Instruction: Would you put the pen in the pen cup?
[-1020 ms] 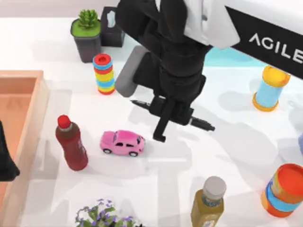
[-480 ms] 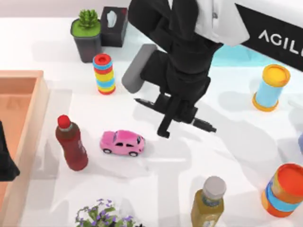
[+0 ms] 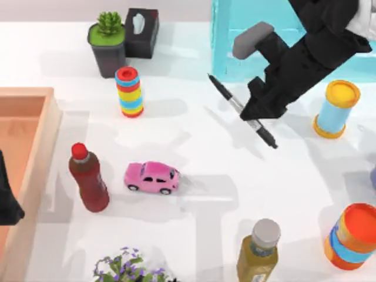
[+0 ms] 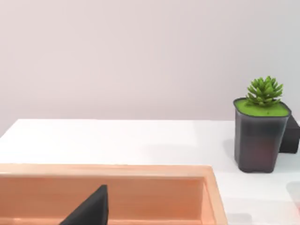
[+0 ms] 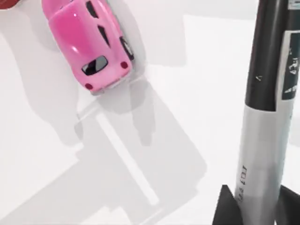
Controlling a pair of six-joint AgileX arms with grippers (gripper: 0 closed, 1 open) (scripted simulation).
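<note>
The right gripper (image 3: 258, 108), clamped on the pen (image 3: 242, 111), is carrying it above the tabletop (image 3: 223, 194); next probably comes lowering it, tip-down, over the pen cup (image 3: 223, 41).

I'm working over a rendered tabletop test scene: a plain white counter (image 3: 235, 194) against a blank wall, scattered with unrelated props, a pink toy car (image 3: 152, 177), drink bottles (image 3: 88, 178), a potted succulent (image 3: 107, 42), a wooden tray (image 3: 35, 170).

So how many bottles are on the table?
2. The red-capped bottle stands near the wooden tray at the left. The grey-capped bottle is at the front edge, partly cut off. More could be out of view.
</note>
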